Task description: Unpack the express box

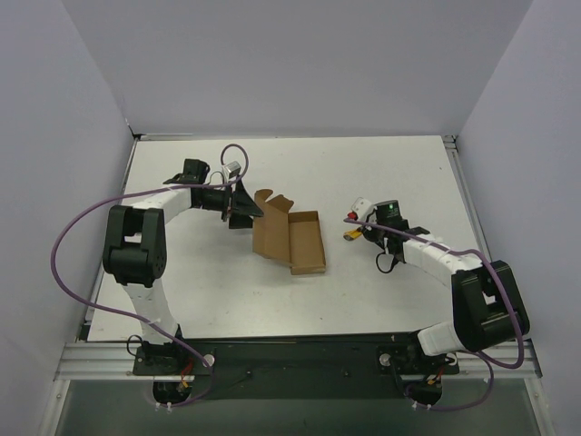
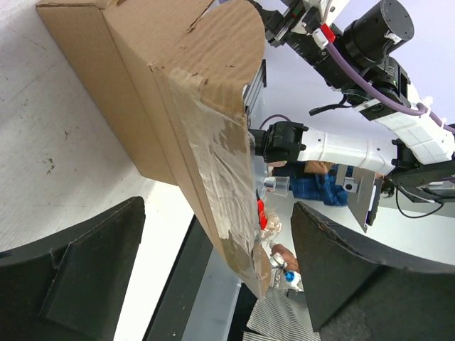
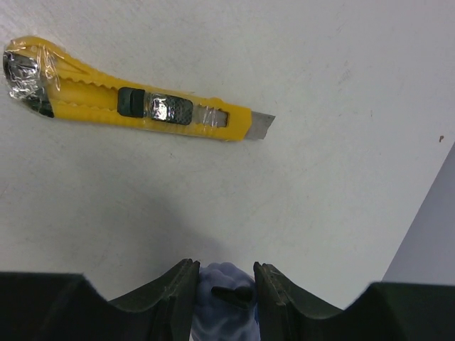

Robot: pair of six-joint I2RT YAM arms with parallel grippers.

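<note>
The express box lies open at mid-table, brown cardboard with its lid flaps folded out. In the left wrist view the box fills the upper left, and a taped flap hangs between my fingers. My left gripper is open at the box's left end, its jaws wide on either side of that flap and not touching it. My right gripper is right of the box, low over the table, shut on a small bluish-purple lumpy object.
A yellow-and-black utility knife lies on the white table just beyond the right gripper, blade tip out; in the top view the knife is right of the box. Grey walls enclose the table on three sides.
</note>
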